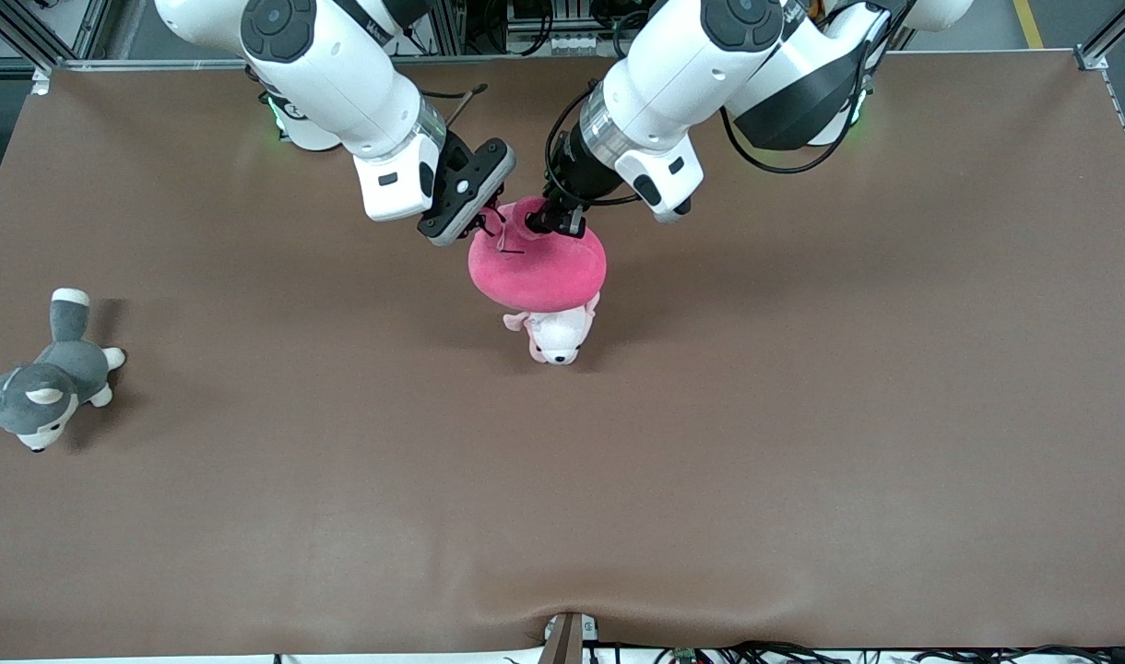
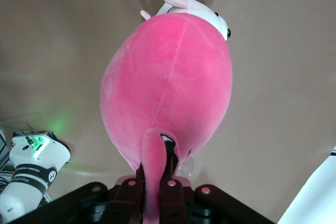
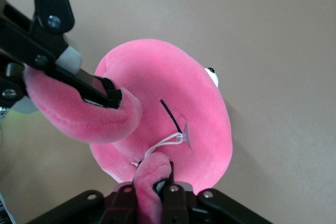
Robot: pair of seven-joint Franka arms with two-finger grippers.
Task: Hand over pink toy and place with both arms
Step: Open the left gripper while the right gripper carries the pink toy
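Pink toy (image 1: 537,267) held in air over table (image 1: 802,415) middle, directly above pale pink-and-white plush (image 1: 555,337), which is partly hidden under it. Left gripper (image 1: 555,219) clenched on toy's ear (image 2: 153,153); right gripper (image 1: 478,226) clenched on second ear (image 3: 149,174), both pinches seen in wrist views. Both grippers positioned over pale plush. Grey-and-white plush dog (image 1: 48,378) lying on table well apart from pale plush, toward right arm's end, slightly nearer to front camera.
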